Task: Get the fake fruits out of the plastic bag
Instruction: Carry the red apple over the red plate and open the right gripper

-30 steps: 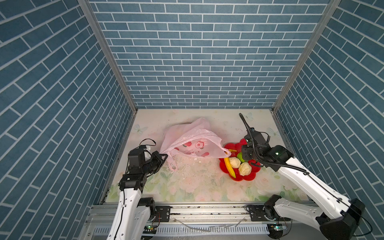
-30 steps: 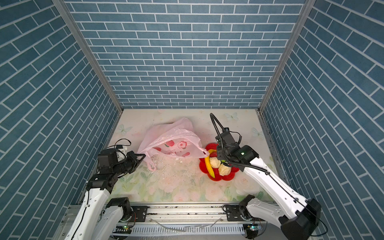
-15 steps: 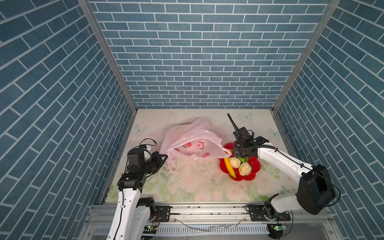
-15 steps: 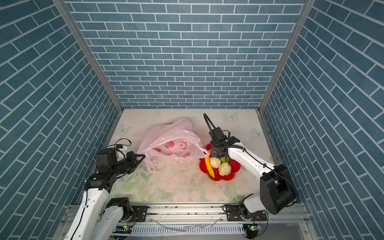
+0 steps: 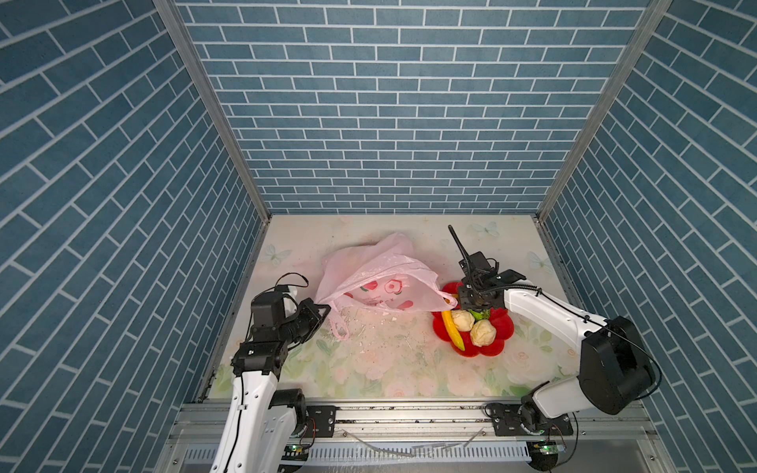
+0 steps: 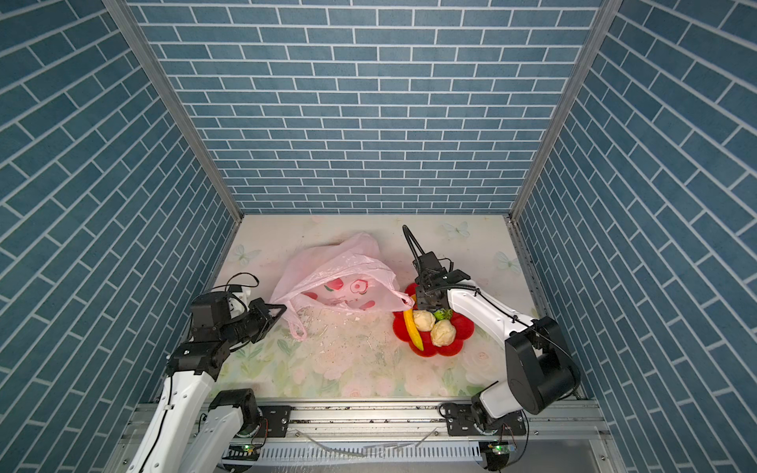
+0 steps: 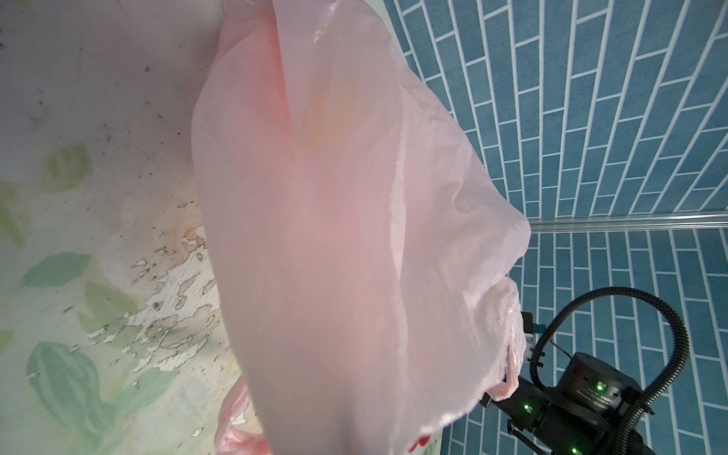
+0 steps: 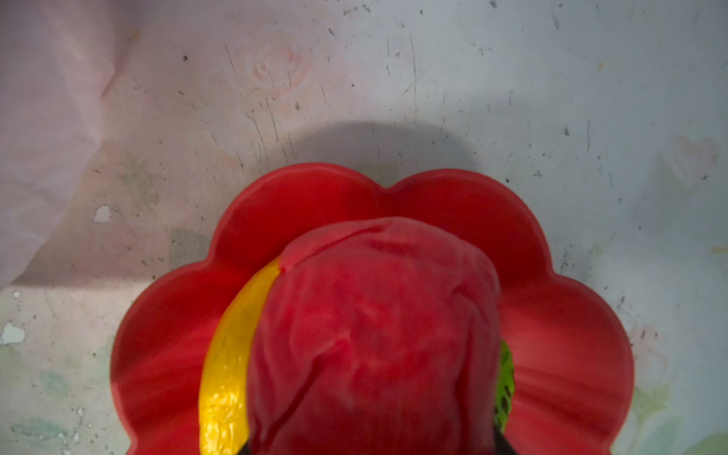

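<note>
My right gripper points down over the far edge of the plate, its jaws about half closed around the berry. In the right wrist view that wrinkled red berry fills the space straight ahead of the camera, with a dark finger edge just showing on each side of it. Whether it touches the plate I cannot tell. Next to the berry there is a glossy yellow strip on one side and a sliver of the green ball on the other.

In both top views the plate carries the banana along its left side. Two cream balls lie side by side next to it, and the green ball is just beside my gripper. Part of the banana lies at the plate's rim by the bag's corner. Whether it is under the film I cannot tell.

My left gripper is clamped tight on the left end of the bag, holding that edge well above the tabletop. One handle droops from there down to the tabletop. The bag lies crumpled between my two grippers, its right corner reaching the plate's rim. In the left wrist view pink film covers most of the picture, with a faint yellow-orange blur behind it, too soft to name.
</note>
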Motion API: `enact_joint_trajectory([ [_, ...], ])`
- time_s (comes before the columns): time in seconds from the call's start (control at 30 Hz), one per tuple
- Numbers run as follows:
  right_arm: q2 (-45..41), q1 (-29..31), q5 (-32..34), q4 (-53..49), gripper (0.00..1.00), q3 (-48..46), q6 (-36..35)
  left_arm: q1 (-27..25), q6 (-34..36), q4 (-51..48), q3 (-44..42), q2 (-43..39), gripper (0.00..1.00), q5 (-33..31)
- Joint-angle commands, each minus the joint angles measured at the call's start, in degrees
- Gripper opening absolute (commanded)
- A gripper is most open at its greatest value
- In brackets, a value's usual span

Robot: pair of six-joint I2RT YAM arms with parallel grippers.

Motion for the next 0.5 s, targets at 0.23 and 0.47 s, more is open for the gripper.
enact_joint_trajectory([
  [0.23,0.9,-0.32,0.67,1.55,0.42,-3.42,-0.02,-0.19,1.69,-0.94,-0.18,-0.01,0.06,0.17],
  [0.47,0.81,-0.37,0.73,2.07,0.5,-3.64,-0.01,-0.2,3.19,-3.1,1.07,0.2,0.15,0.11],
])
